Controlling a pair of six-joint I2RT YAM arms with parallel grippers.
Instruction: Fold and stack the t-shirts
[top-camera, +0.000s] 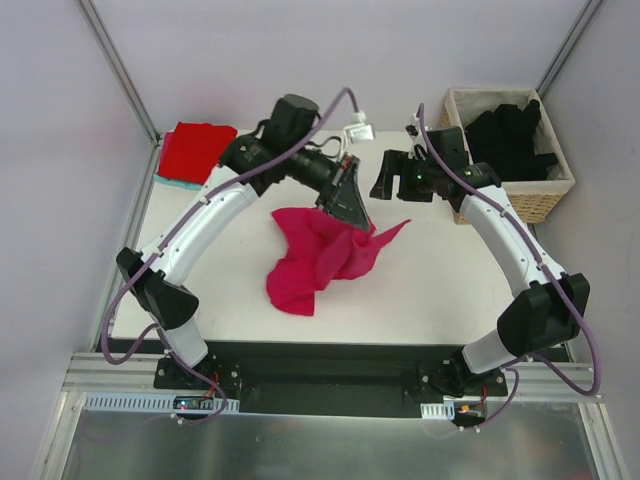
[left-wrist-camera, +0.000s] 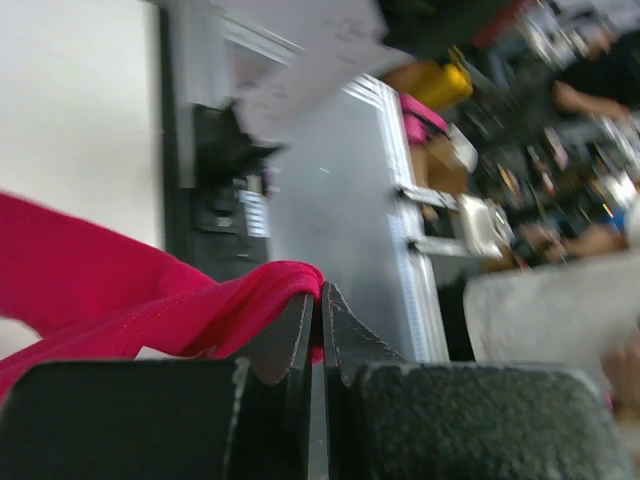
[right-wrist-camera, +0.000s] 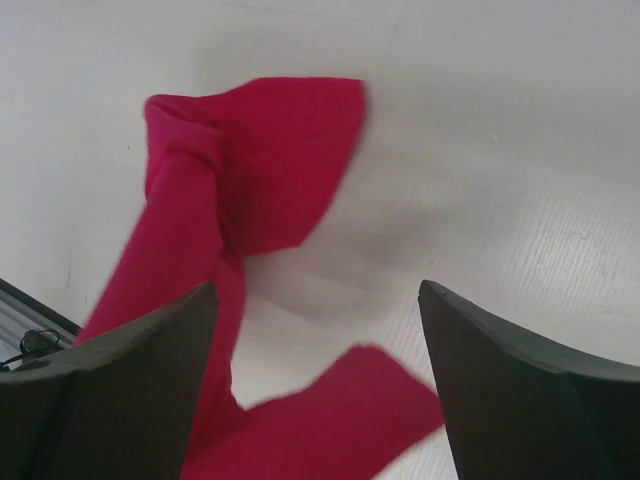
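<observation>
Left gripper (top-camera: 348, 205) pinches the magenta-pink t-shirt (top-camera: 318, 255) over the middle of the table (top-camera: 430, 290), and the right gripper (top-camera: 388, 178) hangs wide open just beside it.

At the far left corner a bright red t-shirt (top-camera: 197, 148) lies folded flat on a teal layer (top-camera: 176, 183). The left arm arches from its base out along the table's left side and bends back toward the centre, wrist tilted down. Its jaws are shut tight on a bunched fold of the magenta-pink cloth. The shirt hangs from there in loose, crumpled folds, its lower part on the table and one corner pointing right. The right arm rises from its base and turns left. Its fingers are spread apart above that corner and touch nothing. At the far right, black t-shirts (top-camera: 510, 135) are piled in the wicker basket (top-camera: 555, 195).
</observation>
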